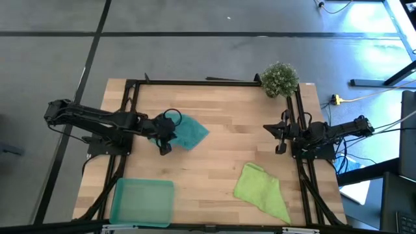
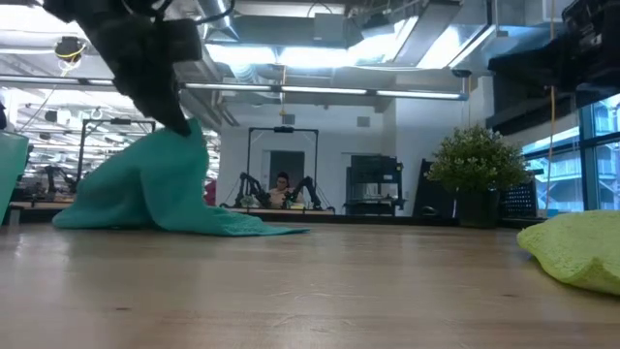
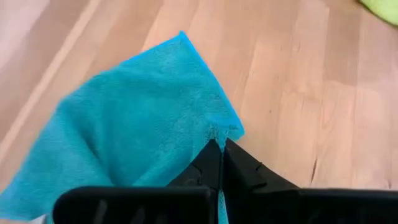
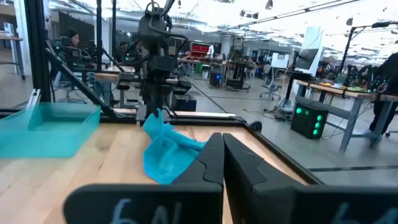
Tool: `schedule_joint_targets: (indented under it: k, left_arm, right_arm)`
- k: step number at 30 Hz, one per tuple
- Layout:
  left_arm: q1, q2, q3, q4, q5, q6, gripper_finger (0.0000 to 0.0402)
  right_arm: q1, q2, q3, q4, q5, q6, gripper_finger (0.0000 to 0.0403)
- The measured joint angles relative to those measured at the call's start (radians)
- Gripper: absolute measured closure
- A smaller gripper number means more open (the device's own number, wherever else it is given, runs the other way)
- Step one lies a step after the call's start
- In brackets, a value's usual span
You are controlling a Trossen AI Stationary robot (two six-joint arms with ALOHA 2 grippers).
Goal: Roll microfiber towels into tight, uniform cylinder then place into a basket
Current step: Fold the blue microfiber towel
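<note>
My left gripper (image 1: 165,147) is shut on the teal microfiber towel (image 1: 187,132), which lies left of the table's middle. In the low view the towel (image 2: 155,189) rises like a tent under the gripper (image 2: 180,122), and its lower edges rest on the wood. The lime microfiber towel (image 1: 262,188) lies crumpled near the front right, with no gripper on it. The teal basket (image 1: 143,201) stands at the front left. My right gripper (image 4: 222,144) waits shut and clear of everything at the table's right side (image 1: 281,134). My left gripper pinches a corner of the teal towel (image 3: 229,128) between its two fingertips. The fingers (image 2: 172,109) slant down onto it from the table's left. That corner (image 2: 191,134) is lifted, and the cloth hangs slack below it, its far parts (image 2: 242,227) lying on the table.
A small potted plant (image 1: 280,78) stands at the far right corner. A black frame rail (image 1: 195,82) runs along the table's far edge and down both sides. Bare wood lies between the two towels. Beyond the table are desks, other arms and a person.
</note>
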Motion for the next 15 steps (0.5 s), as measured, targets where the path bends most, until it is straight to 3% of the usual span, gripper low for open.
schedule_joint_targets:
  k: [9, 15]
  left_arm:
    - [-0.070, 0.000, 0.138, -0.275, -0.123, -0.080, 0.0401]
    - [-0.097, 0.000, 0.158, -0.299, -0.132, -0.110, 0.0401]
  right_arm:
    - [-0.089, 0.261, 0.167, -0.047, -0.038, 0.004, 0.0400]
    - [-0.190, 0.560, 0.311, -0.048, -0.186, 0.038, 0.0400]
